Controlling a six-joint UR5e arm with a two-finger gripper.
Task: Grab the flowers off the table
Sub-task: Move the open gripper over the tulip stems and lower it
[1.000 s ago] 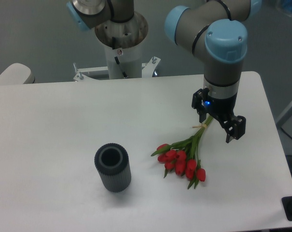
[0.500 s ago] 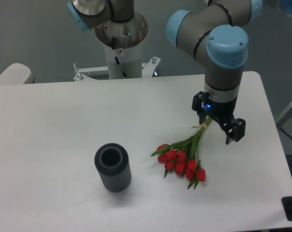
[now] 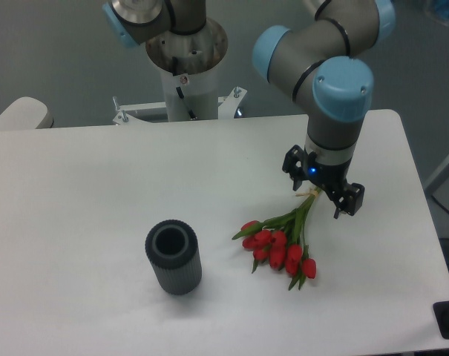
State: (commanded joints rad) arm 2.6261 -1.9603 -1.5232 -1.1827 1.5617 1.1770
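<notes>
Presently, item one: the table [image 3: 98, 185], white with rounded corners, is filling most of the view and bearing everything listed below.

Item two: my arm [image 3: 324, 63], grey with blue joint caps, is reaching in from the far side and pointing down over the right half of the table.

Item three: a dark grey ribbed cylinder [image 3: 173, 258], standing upright near the front, left of centre, well apart from my work. I am leaving it alone.

Item four: the flowers [image 3: 280, 245], red tulips on green stems, are lying flat on the table right of centre. The heads are fanning toward the near left; the stems are running up and to the right, gathered by a pale band [image 3: 310, 193] at their far end.

Item five: my claw [image 3: 322, 194] is hanging over that banded stem end, fingers spread, one to the far left of the stems and one to the near right. It is released and grasping nothing; the bunch is resting wholly on the table.

Step in hand, as I judge it: I am lining up the grasp over the stems. The next move calls for lowering until the fingers are straddling the stems beside the band, clenching gently enough not to crush them, then lifting straight up.
</notes>
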